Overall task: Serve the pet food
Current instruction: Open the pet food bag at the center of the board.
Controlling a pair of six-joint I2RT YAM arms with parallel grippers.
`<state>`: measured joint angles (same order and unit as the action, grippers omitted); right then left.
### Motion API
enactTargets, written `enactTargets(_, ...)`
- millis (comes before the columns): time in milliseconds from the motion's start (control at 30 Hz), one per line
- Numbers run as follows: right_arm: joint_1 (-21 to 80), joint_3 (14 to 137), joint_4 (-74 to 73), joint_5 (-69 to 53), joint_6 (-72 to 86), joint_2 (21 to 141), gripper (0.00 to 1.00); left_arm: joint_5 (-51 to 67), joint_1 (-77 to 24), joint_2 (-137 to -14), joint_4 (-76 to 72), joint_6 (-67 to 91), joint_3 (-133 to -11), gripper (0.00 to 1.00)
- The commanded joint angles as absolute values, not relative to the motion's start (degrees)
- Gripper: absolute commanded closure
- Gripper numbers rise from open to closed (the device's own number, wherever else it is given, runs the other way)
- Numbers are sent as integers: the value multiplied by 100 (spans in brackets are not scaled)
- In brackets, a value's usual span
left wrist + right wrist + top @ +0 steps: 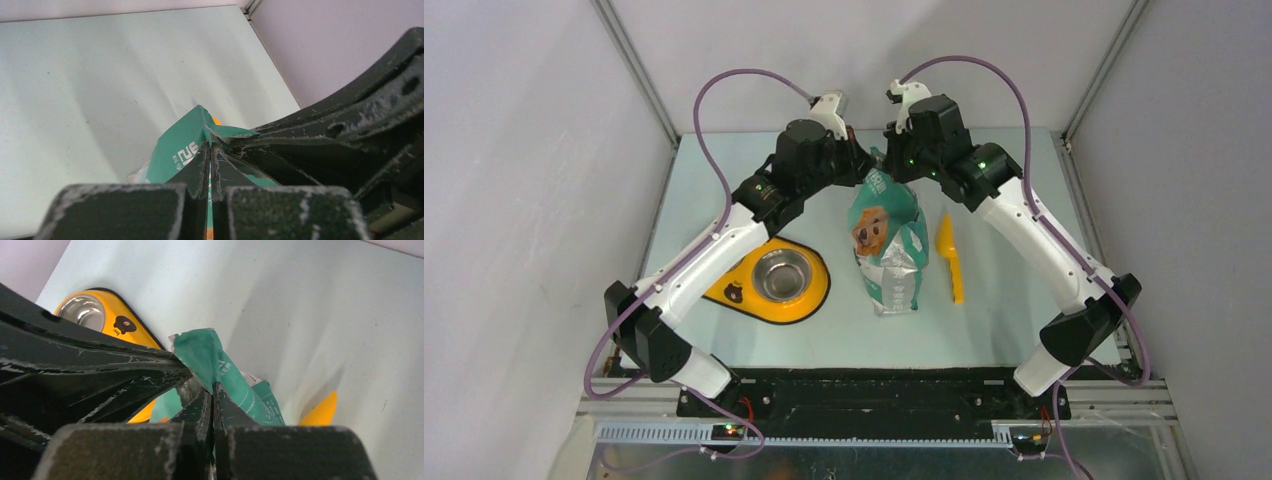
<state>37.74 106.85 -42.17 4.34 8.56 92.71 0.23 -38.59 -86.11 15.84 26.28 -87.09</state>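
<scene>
A green-and-white bag (pixel 886 240) with a dog picture is held with its top end well above the table, at the far side. My left gripper (pixel 862 163) is shut on the bag's top edge (pixel 186 145) from the left. My right gripper (pixel 894 160) is shut on the same top edge (pixel 205 352) from the right. The two grippers meet there, and each one's fingers show in the other's wrist view. The pet food is hidden; no kibble shows. An orange scoop (pixel 950 255) lies right of the bag.
A yellow feeding mat (pixel 809 300) with a steel bowl (pixel 782 274) lies left of the bag; the bowl also shows in the right wrist view (pixel 82 310). Grey walls enclose the table on three sides.
</scene>
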Motion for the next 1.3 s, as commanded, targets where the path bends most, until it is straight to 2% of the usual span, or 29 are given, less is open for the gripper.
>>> enactTargets(0,3567,10937,-4998,823,959,9351,100,-252,-3921,-8388,1997,2334,-8873,100)
enactTargets(167,3066,10614,-4398,-1045,1521,9018,100,-338,-3923,-8393,2109,2194,-8923,100)
enactTargets(267,2884,10504,-4151,-1285,1741,8758,100,-447,-3920,-8405,2307,2030,-9045,100)
enactTargets(333,2832,10535,-4052,-985,1675,8607,100,-634,-3925,-8433,2532,1861,-9162,100)
enactTargets(467,3075,10617,-3978,1106,906,8425,100,-1083,-3927,-8498,3049,1530,-9499,100)
enactTargets(533,3306,10659,-3895,1724,319,8372,100,-1182,-3923,-8530,3188,1458,-9649,100)
enactTargets(633,3573,10839,-3952,1660,178,8361,100,-913,-3923,-8579,3286,1534,-9880,100)
enactTargets(667,3605,10882,-4082,1333,279,8364,100,-624,-3923,-8592,3296,1580,-9924,97)
enactTargets(700,3608,10949,-4150,1137,359,8377,100,-475,-3926,-8597,3283,1678,-9976,77)
enactTargets(733,3618,10959,-4254,752,558,8377,100,-171,-3928,-8588,3178,1825,-9971,63)
enactTargets(767,3615,10955,-4302,561,688,8376,100,68,-3928,-8552,3101,1879,-9935,42)
enactTargets(800,3595,10949,-4389,98,921,8372,100,443,-3929,-8530,2940,2001,-9911,34)
enactTargets(833,3582,10874,-4401,-118,1058,8353,100,586,-3924,-8500,2872,2064,-9865,21)
enactTargets(900,3502,10616,-4209,-828,1480,8283,100,926,-3922,-8465,2687,2217,-9812,5)
enactTargets(933,3405,10520,-4104,-1396,1792,8255,100,1025,-3927,-8456,2627,2319,-9797,2)
enactTargets(1033,3113,9863,-3283,-2877,2691,8108,100,1060,-3921,-8456,2594,2469,-9759,1)
enactTargets(1100,3039,9530,-2819,-3350,3098,8047,100,1062,-3926,-8461,2628,2543,-9729,1)
enactTargets(1267,2985,9105,-2239,-3394,3614,7855,100,756,-3922,-8412,2744,2637,-9542,3)
